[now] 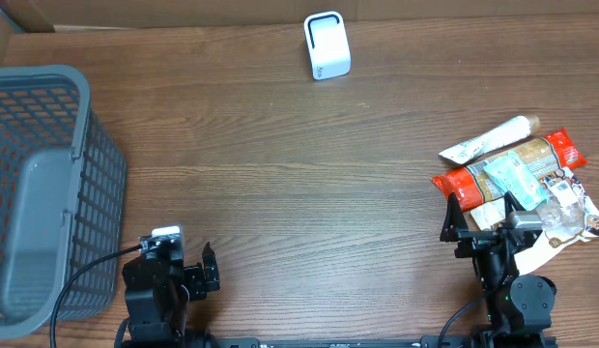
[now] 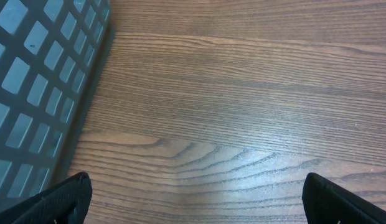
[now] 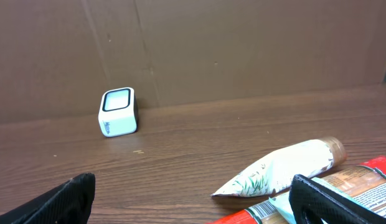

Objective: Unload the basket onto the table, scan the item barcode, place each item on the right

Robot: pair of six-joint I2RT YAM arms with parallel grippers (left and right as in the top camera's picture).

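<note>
**Both grippers gape wide and empty; the packets lie just past the right one.**
The right gripper (image 3: pixel 196 202) is spread to its full width and holds nothing. The pile of packets (image 1: pixel 493 203) starts just beyond its fingers (image 3: pixel 62 199) and spreads to the far right, making this the nearer arm. The cream pouch (image 3: pixel 286 168) and red packet (image 1: pixel 517 162) have long axes running near-left to far-right. A teal packet (image 1: pixel 510 176) overlaps the red one, and a clear packet (image 1: pixel 568 208) lies on a white one: at least five items, the exact count hidden. One scanner (image 1: pixel 327 45) stands far centre, well apart. The left gripper (image 2: pixel 199 208), equally wide, sits near-left beside the one basket (image 1: pixel 82 126).
</note>
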